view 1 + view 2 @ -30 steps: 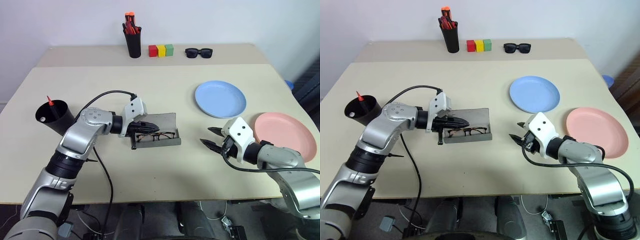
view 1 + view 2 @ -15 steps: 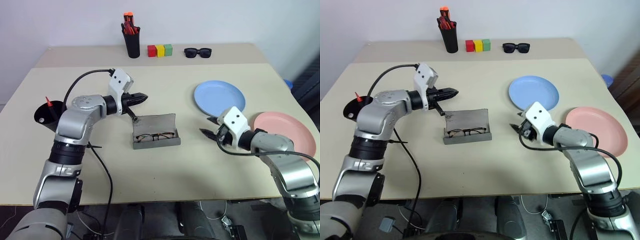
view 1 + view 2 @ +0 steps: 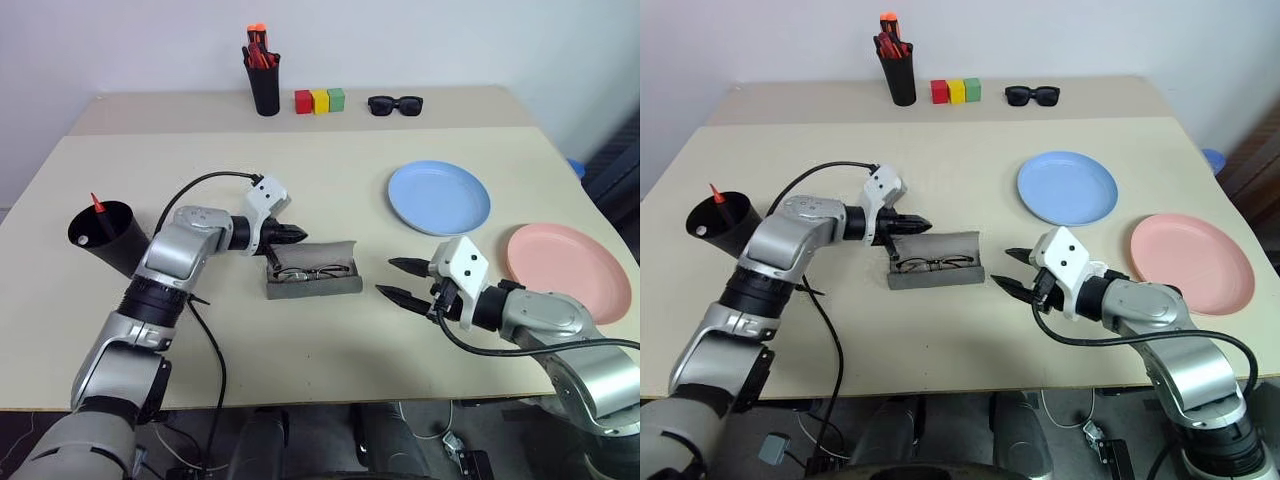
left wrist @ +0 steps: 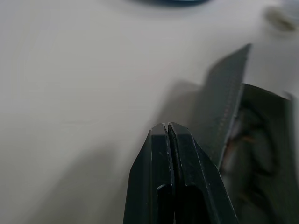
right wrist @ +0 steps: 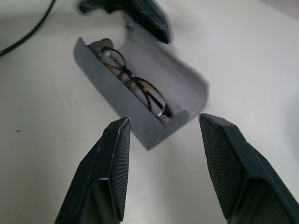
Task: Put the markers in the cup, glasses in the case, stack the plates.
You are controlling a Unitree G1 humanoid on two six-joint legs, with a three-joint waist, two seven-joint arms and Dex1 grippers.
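Wire-framed eyeglasses [image 3: 312, 270] lying inside your grey hard-shell case [image 3: 313, 281], lid half raised, your left gripper [image 3: 298, 235] pressing its closed fingers at the lid's back edge, your right gripper [image 3: 397, 280] hovering beside the case, fingers spread apart, holding nothing.

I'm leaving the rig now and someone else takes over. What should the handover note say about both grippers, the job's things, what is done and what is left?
Left gripper: shut, holding nothing, at the back edge of the case's lid.
Right gripper: open, holding nothing, right of the case and pointing at it.
Glasses: lying in the grey case, whose lid is half raised, not closed.
Black cup: at the table's left edge, with a red-tipped marker sticking out of it; a second marker cannot be made out.
Blue plate and pink plate: side by side on the right, unstacked.
Left: close the lid, check the markers, stack the plates.
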